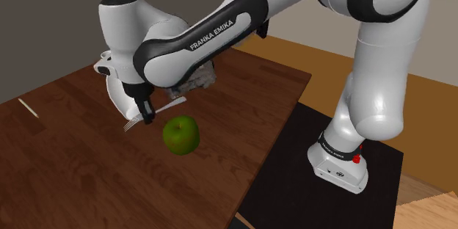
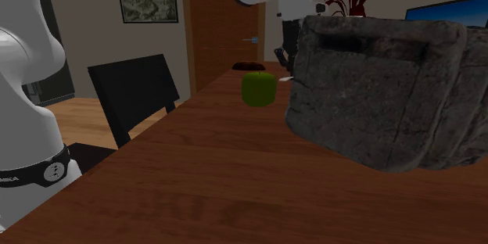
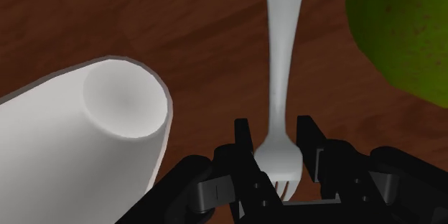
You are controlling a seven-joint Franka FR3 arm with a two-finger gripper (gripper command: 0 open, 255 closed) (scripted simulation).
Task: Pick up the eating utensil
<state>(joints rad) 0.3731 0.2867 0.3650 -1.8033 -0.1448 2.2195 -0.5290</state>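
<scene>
A white fork (image 3: 281, 79) lies over the brown wooden table (image 1: 66, 161), its handle pointing away from the hand. The pronged head sits between my two black fingers (image 3: 243, 142), which clasp it on both sides. My gripper (image 3: 278, 140) is shut on the fork's head. In the shoulder view the gripper (image 1: 147, 115) points down at the fork (image 1: 170, 105), just left of a green apple (image 1: 180, 133). I cannot tell whether the fork is touching the table.
A white cup (image 3: 86, 136) lies on its side close beside the gripper. The green apple (image 3: 402, 29) is on the fork's other side. A grey rock-like box (image 2: 383, 86) stands on the table behind the arm. A dark chair (image 2: 133, 86) stands at the table's edge.
</scene>
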